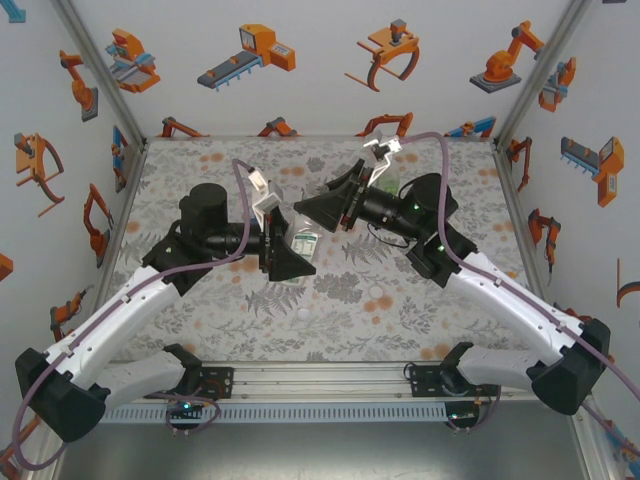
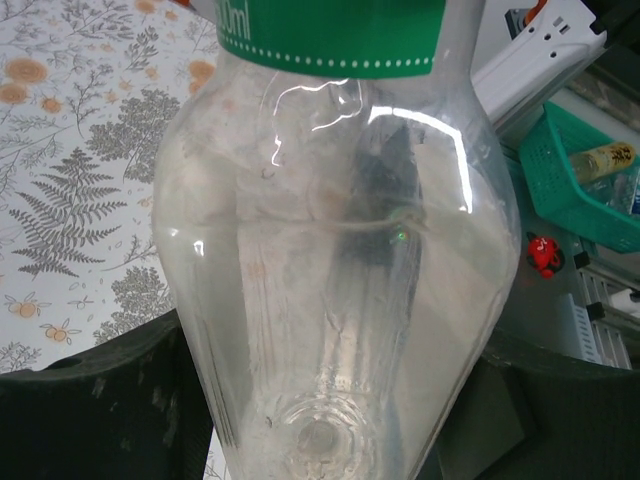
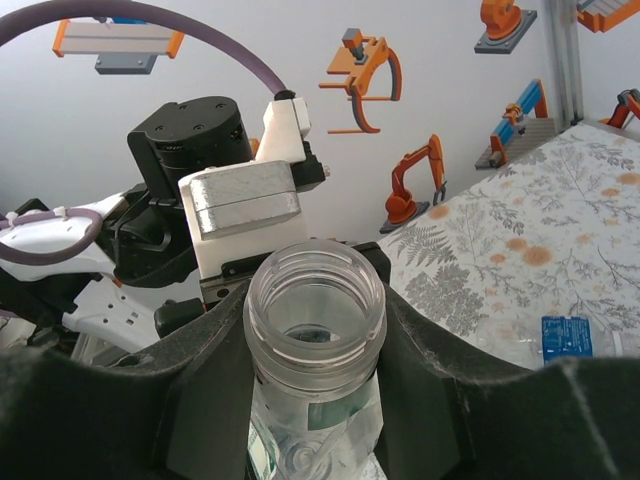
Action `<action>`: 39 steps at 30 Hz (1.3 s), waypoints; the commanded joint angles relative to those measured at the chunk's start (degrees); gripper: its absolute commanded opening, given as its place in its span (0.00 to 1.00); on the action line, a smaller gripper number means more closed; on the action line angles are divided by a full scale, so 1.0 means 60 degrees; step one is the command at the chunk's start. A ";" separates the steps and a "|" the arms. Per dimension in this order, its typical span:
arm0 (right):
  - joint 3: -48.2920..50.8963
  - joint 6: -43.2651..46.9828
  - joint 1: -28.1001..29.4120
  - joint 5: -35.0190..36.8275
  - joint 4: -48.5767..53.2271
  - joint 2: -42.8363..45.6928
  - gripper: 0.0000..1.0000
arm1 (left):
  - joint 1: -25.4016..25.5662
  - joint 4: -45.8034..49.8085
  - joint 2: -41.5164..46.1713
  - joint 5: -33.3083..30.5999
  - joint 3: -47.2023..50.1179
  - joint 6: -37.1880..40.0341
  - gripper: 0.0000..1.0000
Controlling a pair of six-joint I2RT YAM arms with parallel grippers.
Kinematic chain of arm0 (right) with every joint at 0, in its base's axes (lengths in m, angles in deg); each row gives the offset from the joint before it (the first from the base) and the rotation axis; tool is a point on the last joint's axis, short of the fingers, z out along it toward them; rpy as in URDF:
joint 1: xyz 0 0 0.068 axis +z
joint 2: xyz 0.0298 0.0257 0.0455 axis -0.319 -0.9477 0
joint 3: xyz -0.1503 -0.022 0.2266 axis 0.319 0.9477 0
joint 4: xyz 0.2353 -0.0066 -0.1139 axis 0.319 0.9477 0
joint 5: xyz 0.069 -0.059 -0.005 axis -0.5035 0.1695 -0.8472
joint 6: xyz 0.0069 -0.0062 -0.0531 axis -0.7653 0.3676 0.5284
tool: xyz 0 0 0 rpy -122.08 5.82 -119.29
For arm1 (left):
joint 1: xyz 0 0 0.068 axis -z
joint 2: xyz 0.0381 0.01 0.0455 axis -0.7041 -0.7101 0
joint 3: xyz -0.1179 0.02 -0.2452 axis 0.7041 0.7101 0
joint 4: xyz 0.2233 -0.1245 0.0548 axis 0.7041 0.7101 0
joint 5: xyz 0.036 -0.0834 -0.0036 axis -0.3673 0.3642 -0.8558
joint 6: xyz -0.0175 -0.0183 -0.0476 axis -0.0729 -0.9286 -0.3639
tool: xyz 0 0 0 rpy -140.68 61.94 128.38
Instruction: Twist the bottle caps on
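Above the floral table [image 1: 380, 310], the right gripper [image 3: 315, 345] is clamped on the open neck of a green-labelled bottle [image 1: 303, 242]. The left gripper [image 2: 330, 430] flanks the bottle's base (whether its fingers press it, I cannot tell).

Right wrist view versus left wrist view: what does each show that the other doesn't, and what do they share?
Right wrist only: the open, uncapped mouth of the clear bottle, the right gripper flanking its neck, and a blue-labelled bottle on the tablecloth. Left wrist only: that bottle's base, its green label band, and a teal basket. Shared: the same clear bottle and the fern-print tablecloth.
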 commanded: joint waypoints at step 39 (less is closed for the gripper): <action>-0.0610 0.3129 0.0426 0.4546 0.7023 0.1661 0.62 | -0.1615 0.3085 0.0438 0.0034 -0.0575 0.2912 0.00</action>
